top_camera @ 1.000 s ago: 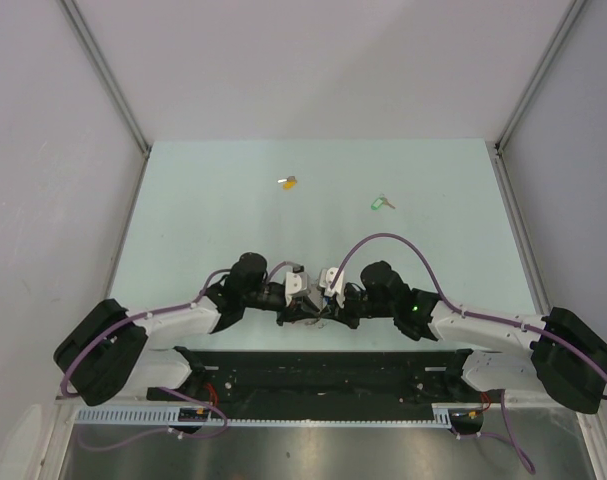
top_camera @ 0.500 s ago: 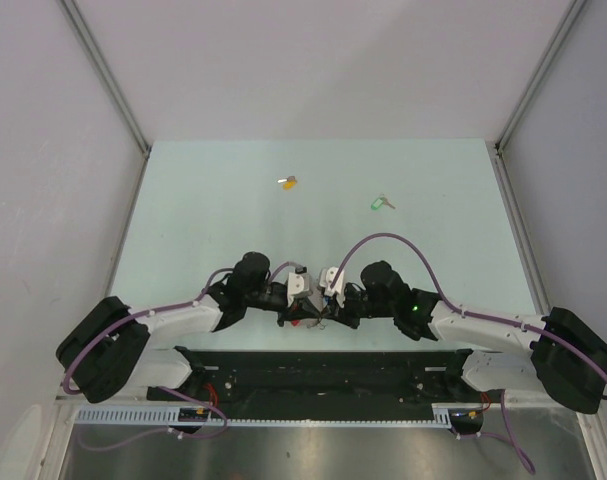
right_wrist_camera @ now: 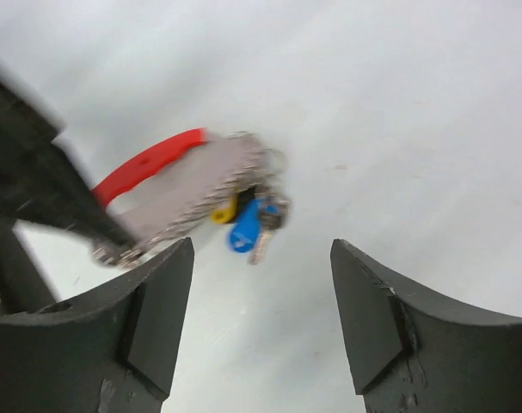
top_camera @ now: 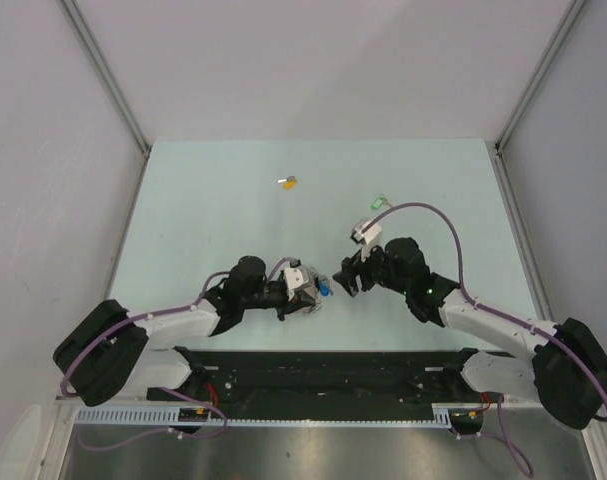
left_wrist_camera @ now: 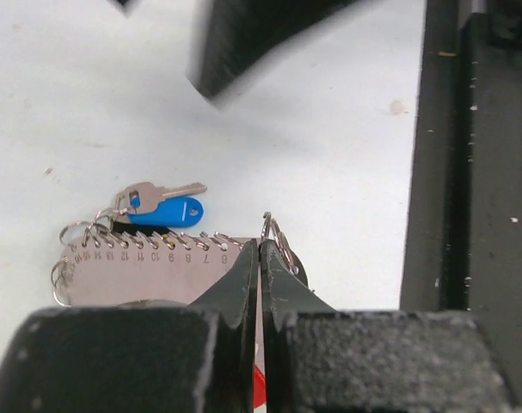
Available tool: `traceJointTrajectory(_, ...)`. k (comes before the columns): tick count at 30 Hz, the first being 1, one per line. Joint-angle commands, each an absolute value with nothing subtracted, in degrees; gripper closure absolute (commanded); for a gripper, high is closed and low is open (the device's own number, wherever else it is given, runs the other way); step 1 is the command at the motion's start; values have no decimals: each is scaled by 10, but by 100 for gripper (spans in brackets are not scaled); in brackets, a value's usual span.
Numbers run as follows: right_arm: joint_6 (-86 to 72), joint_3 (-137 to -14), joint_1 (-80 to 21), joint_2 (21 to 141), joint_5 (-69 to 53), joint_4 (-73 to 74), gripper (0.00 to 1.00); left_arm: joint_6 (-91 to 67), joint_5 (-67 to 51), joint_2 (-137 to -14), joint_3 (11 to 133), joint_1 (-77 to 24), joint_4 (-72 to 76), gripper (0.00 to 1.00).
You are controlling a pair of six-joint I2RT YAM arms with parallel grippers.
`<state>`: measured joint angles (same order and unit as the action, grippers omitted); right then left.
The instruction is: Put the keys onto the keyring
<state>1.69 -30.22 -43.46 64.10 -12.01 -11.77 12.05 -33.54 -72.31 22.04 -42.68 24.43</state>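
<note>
My left gripper (top_camera: 311, 300) (left_wrist_camera: 261, 245) is shut on a small wire ring at the edge of the keyring (left_wrist_camera: 149, 271), a grey numbered strap edged with wire rings. A blue-headed key (left_wrist_camera: 166, 211) (top_camera: 324, 290) and a silver key (left_wrist_camera: 157, 193) hang from its far end. The right wrist view shows the same keyring (right_wrist_camera: 200, 194) with its red band (right_wrist_camera: 149, 163), blue key (right_wrist_camera: 245, 228) and an orange-yellow head (right_wrist_camera: 224, 212). My right gripper (top_camera: 343, 277) (right_wrist_camera: 262, 258) is open, apart from the bunch, with nothing in it. The yellow-headed key (top_camera: 289, 182) and green-headed key (top_camera: 380, 203) lie farther back.
The black rail (left_wrist_camera: 475, 172) of the arm mount runs along the table's front edge, close to the left gripper. The right arm's purple cable (top_camera: 423, 215) arcs over the table beside the green key. White walls enclose the table on three sides.
The right gripper has opened, let go of the keyring and pulled away toward the back right. The left gripper has closed on the keyring and keeps it near the front edge.
</note>
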Motion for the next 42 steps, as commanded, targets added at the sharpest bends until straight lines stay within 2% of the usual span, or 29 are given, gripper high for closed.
traceJointTrajectory(1,-92,-374,-378,691,-11,-96,29,99,-265,-699,207,-421,289,100)
traceJointTrajectory(5,-156,-426,-303,772,33,-77,30,84,-230,-700,206,-417,287,100)
traceJointTrajectory(10,-155,-521,-265,884,110,-51,30,68,-200,-696,207,-415,285,100)
traceJointTrajectory(13,-156,-572,-234,952,133,-53,33,64,-182,-696,207,-412,280,99)
traceJointTrajectory(15,-157,-613,-214,1004,144,-52,40,63,-176,-695,207,-410,279,99)
traceJointTrajectory(24,-98,-862,-197,1186,244,80,46,61,-175,-705,208,-405,280,100)
traceJointTrajectory(28,-83,-981,-192,1278,253,158,49,59,-178,-707,209,-404,279,99)
traceJointTrajectory(32,-69,-1048,-192,1321,272,219,58,60,-178,-705,210,-403,275,100)
traceJointTrajectory(34,-70,-1063,-192,1331,271,238,59,60,-177,-702,209,-403,276,100)
traceJointTrajectory(38,-69,-1090,-192,1349,271,257,70,60,-180,-704,210,-403,275,100)
traceJointTrajectory(42,-65,-1106,-192,1360,267,271,73,57,-183,-706,212,-403,275,99)
